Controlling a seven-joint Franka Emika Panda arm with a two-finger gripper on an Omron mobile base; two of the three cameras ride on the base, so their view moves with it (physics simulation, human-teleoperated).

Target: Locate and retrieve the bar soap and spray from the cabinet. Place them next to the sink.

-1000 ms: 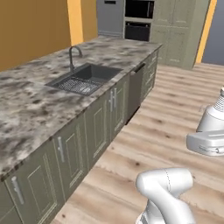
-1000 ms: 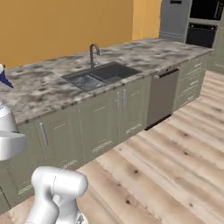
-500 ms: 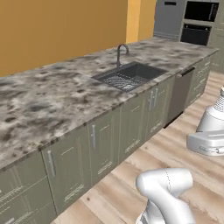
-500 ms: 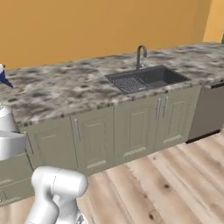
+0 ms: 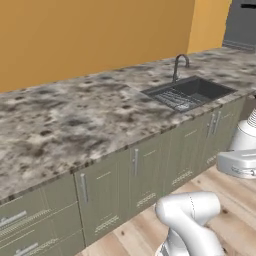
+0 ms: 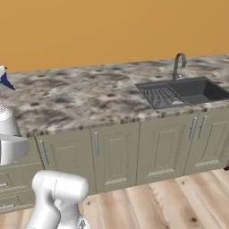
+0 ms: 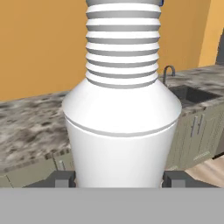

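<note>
The spray (image 7: 122, 118), a white bottle with a ribbed neck, stands upright close in front of the hand camera, and my gripper (image 7: 119, 179) is shut on its lower body with a dark fingertip at each side. The same bottle shows at the right edge of the left base view (image 5: 247, 134), and its blue-grey nozzle (image 6: 4, 79) at the left edge of the right base view. The sink (image 5: 202, 90), a dark basin with a ribbed drainboard and a curved faucet (image 5: 179, 65), lies in the counter off to the right (image 6: 201, 91). The bar soap is out of view.
A long speckled granite counter (image 5: 65, 125) runs along an orange wall (image 6: 112, 27). Grey-green base cabinets with short handles (image 6: 116, 154) stand below it. Light wood floor (image 6: 170, 205) lies between the base and the cabinets. A dark appliance (image 5: 242, 22) stands at the far right.
The whole scene has shifted as the base turned: the counter now faces the cameras and the sink has slid to the right. The spray stays held in the gripper.
</note>
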